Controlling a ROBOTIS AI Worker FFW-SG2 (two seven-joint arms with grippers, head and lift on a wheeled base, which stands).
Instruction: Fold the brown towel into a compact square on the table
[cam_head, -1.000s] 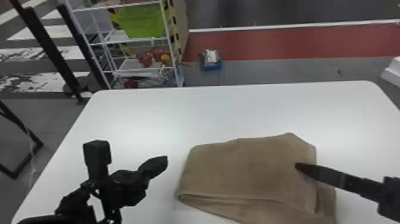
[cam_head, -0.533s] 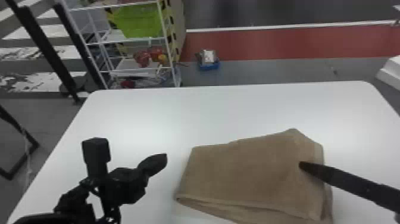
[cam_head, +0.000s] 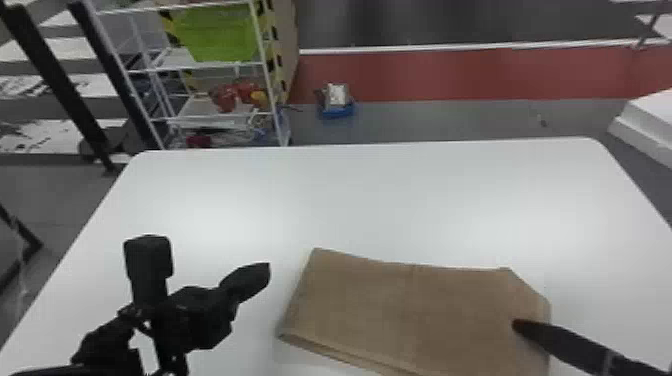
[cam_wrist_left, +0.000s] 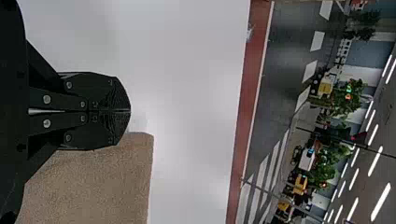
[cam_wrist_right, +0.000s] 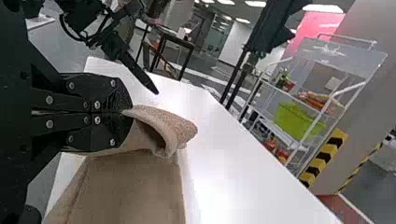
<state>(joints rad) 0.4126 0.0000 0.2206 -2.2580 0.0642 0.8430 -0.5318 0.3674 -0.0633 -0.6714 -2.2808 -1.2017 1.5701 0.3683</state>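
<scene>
A brown towel (cam_head: 410, 305) lies folded in layers on a white desk (cam_head: 350, 200), on the side nearer the robot and to the right of the middle, while two black claws attend to either side. The right claw (cam_head: 520, 327) is clamped on the towel; in its own wrist view the right claw (cam_wrist_right: 125, 112) has its fingers pinched together on the cloth, which curls into an open loop past the tips, with a flatter brown stretch below. The left claw (cam_head: 262, 275), its fingers together with nothing between them, hangs just to the left of the towel. In the left wrist view, the cloth's corner shows right beside the left claw (cam_wrist_left: 130, 111); whether the two touch, the angle does not tell.

From the head, the towel's far edge runs across the desk to a slanted corner at right, and stacked layers show along the edge nearer the robot at left.

Beyond the desk stands a white wire rack (cam_head: 270, 85) holding a green bin (cam_head: 217, 35) above red items (cam_head: 230, 97). A small blue container (cam_head: 337, 110) sits on the grey floor (cam_head: 425, 120) near a red strip (cam_head: 440, 75), and a white stepped block (cam_head: 650, 117) rests at far right.
</scene>
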